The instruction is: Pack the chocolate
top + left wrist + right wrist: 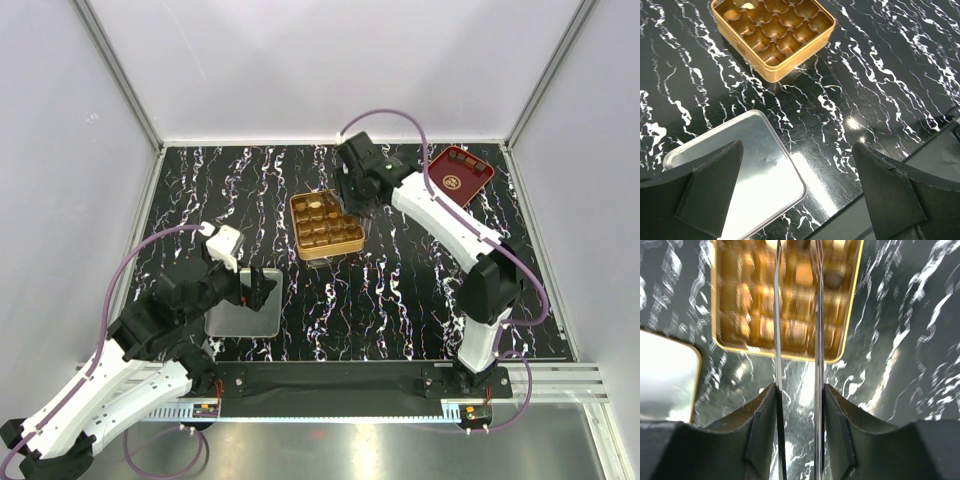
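right gripper [799,390] clamps tweezers [818,340] above the tin [790,67]; take them to the red box for the next chocolate. left gripper [800,185] gapes, holding nothing.

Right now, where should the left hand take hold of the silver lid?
Likely the thin rim of the lid, on the edge lying between the open left hand's fingers, coming straight down. It lies flat on the table and looks too wide to span, so pinching one edge seems the only purchase.
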